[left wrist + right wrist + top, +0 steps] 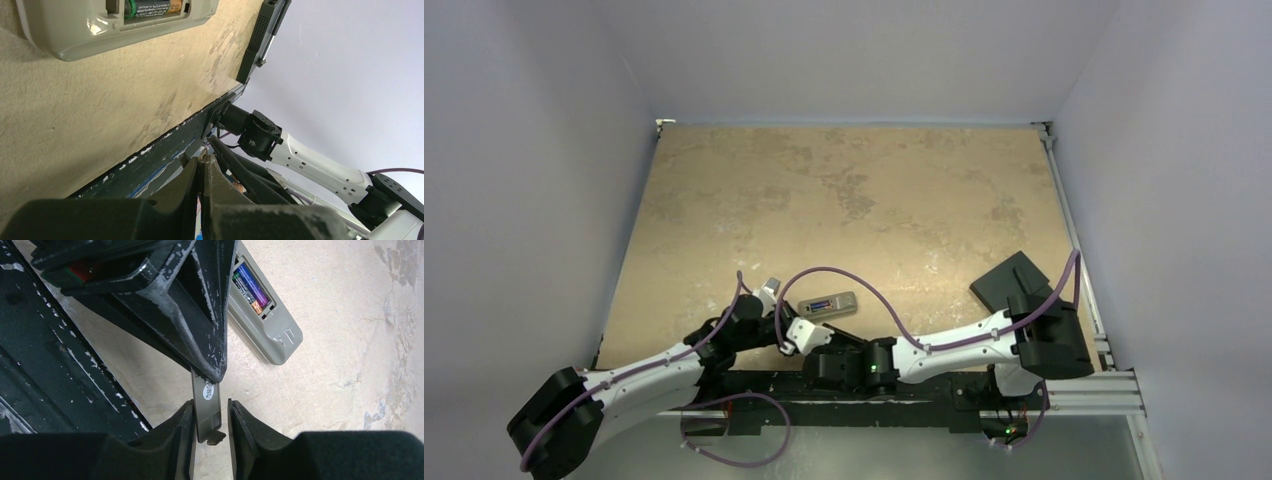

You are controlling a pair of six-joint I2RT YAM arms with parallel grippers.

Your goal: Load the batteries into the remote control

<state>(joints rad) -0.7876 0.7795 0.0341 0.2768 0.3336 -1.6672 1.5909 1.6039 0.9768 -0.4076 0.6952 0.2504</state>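
Observation:
The remote control (pixel 827 304) lies grey underside up near the table's front edge. Its battery recess is uncovered. The batteries sit inside it: a purple one (pixel 251 286), and a dark one with a brassy end (pixel 152 7). My left gripper (pixel 204 159) is shut, pinching one end of a small flat grey cover piece (pixel 206 395) just in front of the remote. My right gripper (pixel 210 405) straddles the cover's free end. One finger (pixel 185 425) touches the cover and a narrow gap shows at the other.
A larger flat black slab (pixel 1014 280) rests at the table's right side. The dark front rail (pixel 924 400) with both arm bases runs just in front of the grippers. The right arm (pixel 320 165) reaches across low along that edge.

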